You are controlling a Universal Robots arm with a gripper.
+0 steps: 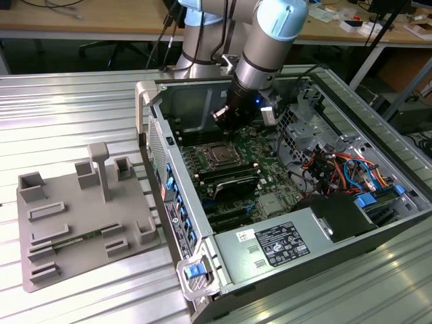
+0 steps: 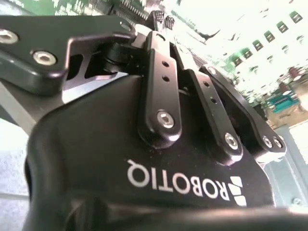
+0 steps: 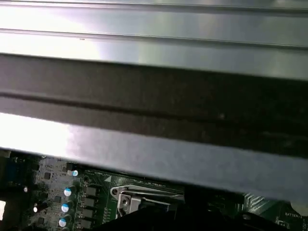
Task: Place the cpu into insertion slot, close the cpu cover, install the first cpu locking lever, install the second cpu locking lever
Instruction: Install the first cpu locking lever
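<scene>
The open computer case (image 1: 283,202) lies on the ribbed metal surface (image 1: 74,108). Inside it, above the motherboard (image 1: 263,152), hangs the claw (image 1: 226,115); it is shut. The insertion slot (image 1: 219,155) sits just below. Judged: descend squarely, corners aligned.

We can make out the gripper's (image 2: 161,21) fingertips in the second wrist view. The insertion slot (image 3: 144,202) is cut off at the first wrist view's bottom edge, cpu cover state unreadable.
</scene>
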